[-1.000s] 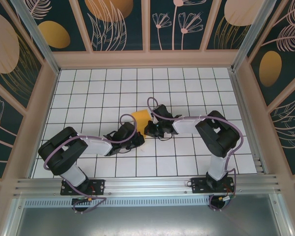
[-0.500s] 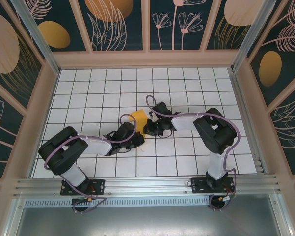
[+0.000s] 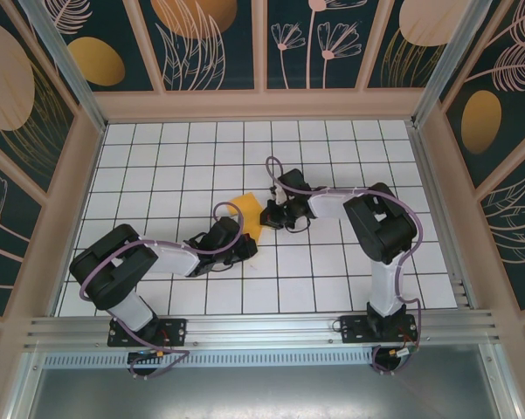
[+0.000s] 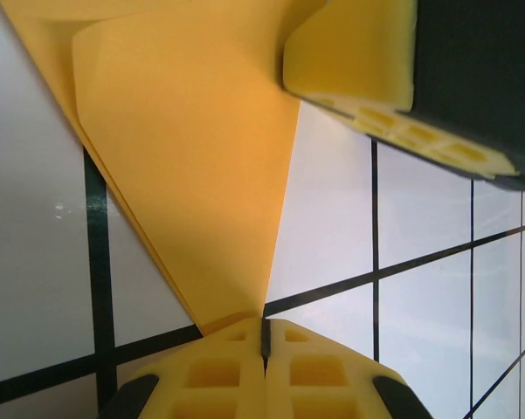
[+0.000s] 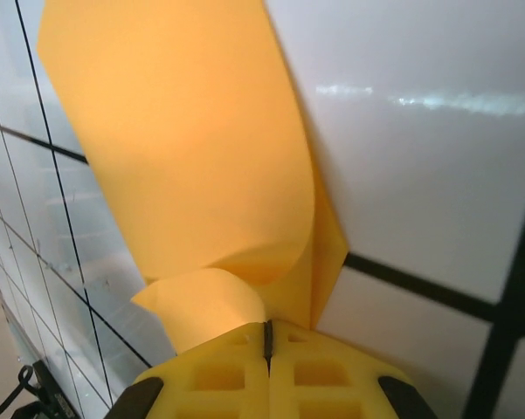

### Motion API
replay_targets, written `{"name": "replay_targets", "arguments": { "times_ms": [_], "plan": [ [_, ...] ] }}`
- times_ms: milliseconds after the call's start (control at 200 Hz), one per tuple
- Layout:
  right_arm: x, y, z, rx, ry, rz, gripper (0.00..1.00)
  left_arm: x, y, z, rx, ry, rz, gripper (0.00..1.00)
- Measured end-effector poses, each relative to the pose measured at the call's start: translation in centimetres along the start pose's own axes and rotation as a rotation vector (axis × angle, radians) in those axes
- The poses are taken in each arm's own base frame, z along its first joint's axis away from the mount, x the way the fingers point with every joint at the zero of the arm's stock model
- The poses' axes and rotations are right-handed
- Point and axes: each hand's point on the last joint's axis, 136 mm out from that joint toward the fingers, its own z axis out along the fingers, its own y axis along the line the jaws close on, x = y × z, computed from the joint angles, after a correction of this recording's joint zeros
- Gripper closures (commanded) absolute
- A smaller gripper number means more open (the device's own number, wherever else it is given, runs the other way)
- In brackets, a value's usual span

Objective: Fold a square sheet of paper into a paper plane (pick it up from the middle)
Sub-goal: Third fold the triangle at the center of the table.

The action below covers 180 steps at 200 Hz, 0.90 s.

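With left gripper (image 4: 264, 340) pinched shut on the paper's (image 3: 249, 212) narrow tip and right gripper (image 5: 266, 345) clamped on its right edge, held between both near mid-table (image 3: 332, 148). Partly folded, judging by layered flaps; no dart yet, so wings and centre crease probably left. Tapers toward the near edge, long axis roughly near-to-far.
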Motion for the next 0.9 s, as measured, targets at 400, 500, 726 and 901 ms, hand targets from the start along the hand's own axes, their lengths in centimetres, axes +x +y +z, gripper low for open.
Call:
{"name": "replay_targets", "arguments": {
  "times_ms": [400, 500, 726, 901],
  "plan": [
    [-1.3, -0.3, -0.1, 0.049, -0.013, -0.014, 0.95, 0.0, 0.0, 0.0, 0.000, 0.000, 0.001, 1.00],
    [-2.6, -0.6, -0.3, 0.074, -0.042, -0.015, 0.95, 0.0, 0.0, 0.0, 0.000, 0.000, 0.005, 1.00],
    [-6.8, -2.4, -1.8, 0.155, -0.167, -0.005, 0.95, 0.1, 0.0, -0.1, -0.001, 0.006, 0.020, 1.00],
    [-7.0, -2.7, -2.7, 0.187, -0.202, -0.011, 0.92, 0.8, 0.5, -1.1, -0.024, 0.031, 0.036, 0.93]
  ]
}}
